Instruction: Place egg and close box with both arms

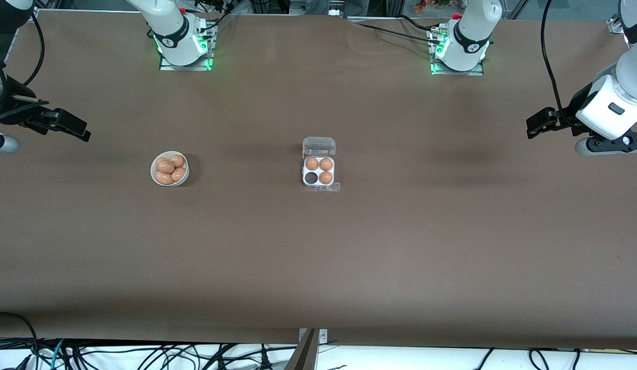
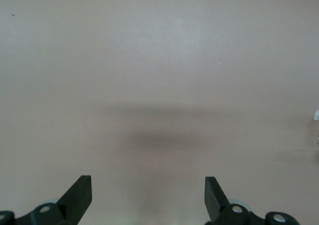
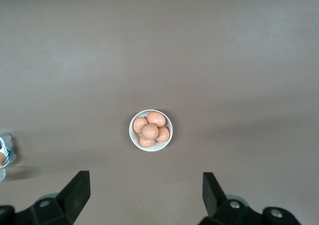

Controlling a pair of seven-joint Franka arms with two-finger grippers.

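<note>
Both tools, left tool (image 2: 148, 195) and right tool (image 3: 144, 192), hung released; the egg (image 3: 150, 131), smooth and fragile, wanted gentle mid-side gripping beside the box (image 1: 318, 172).

The brown table (image 1: 318, 257) carries an open box (image 1: 319, 170) and a white bowl (image 1: 169, 168) of eggs.

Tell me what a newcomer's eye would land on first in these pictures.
The orange-brown eggs stand out on the brown table: a heap in the white bowl toward the right arm's end, and three in the open clear box mid-table, with one cell bare. Both arms wait: the left gripper and right gripper hang open over the table's ends.
</note>
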